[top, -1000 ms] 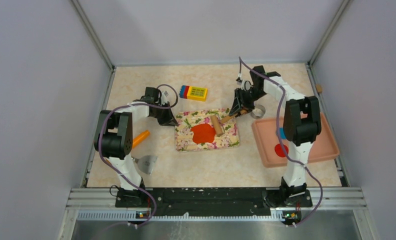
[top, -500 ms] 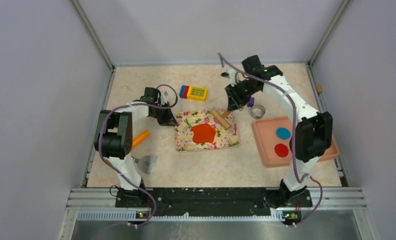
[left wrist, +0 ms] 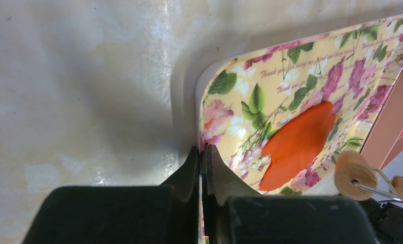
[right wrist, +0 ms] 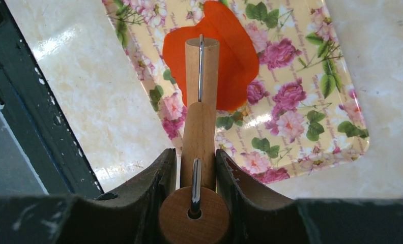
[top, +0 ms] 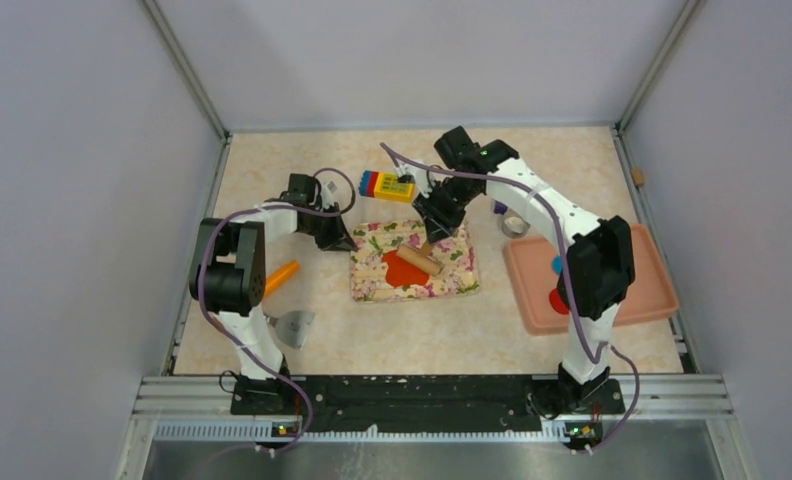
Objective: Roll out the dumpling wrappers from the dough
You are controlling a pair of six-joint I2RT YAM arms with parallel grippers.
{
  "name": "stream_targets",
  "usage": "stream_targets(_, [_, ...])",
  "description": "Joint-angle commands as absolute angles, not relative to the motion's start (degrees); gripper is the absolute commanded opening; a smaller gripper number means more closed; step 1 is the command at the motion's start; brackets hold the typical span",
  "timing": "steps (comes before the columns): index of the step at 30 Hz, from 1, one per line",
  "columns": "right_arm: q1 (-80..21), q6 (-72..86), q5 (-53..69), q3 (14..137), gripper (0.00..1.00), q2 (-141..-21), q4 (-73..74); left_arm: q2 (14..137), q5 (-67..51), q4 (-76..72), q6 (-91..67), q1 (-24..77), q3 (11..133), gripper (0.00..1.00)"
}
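My right gripper [right wrist: 197,170] is narrow, clamped on the rolling pin [right wrist: 199,127] handle, with the roller over the dough [right wrist: 235,56], likely to flatten it. Dough sits mid floral tray [right wrist: 311,101]. My left gripper [left wrist: 202,162] is pinched shut on the tray's far-left corner rim, probably so it doesn't slide.

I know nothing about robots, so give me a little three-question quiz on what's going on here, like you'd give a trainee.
1. True or false: the right gripper is clamped on the rolling pin by its handle.
2. The dough lies on: A the floral tray; B the pink tray; C the bare table.
3. Which gripper pinches the floral tray's edge?
Key: 1 true; 2 A; 3 the left gripper.
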State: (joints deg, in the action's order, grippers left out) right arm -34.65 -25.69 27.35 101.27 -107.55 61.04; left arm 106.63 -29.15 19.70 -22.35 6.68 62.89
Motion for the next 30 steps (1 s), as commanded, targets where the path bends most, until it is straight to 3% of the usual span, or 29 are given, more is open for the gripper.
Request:
stream_targets(1, [-34.4,-25.8,30.9,104.0,0.00,-109.5,62.0,106.9,-27.9,18.4,-21.4,6.7,62.4,0.00])
stream_targets(10, [-31.1,-23.6,36.3,106.6,0.00,-116.8,63.9,107.8,-27.9,18.5,-21.5,6.6,62.4,0.00])
stream_targets(30, [-31.0,-25.9,32.7,114.6,0.00,-135.7,64.4,109.0,-26.5,19.6,-21.3,6.7,63.7,0.00])
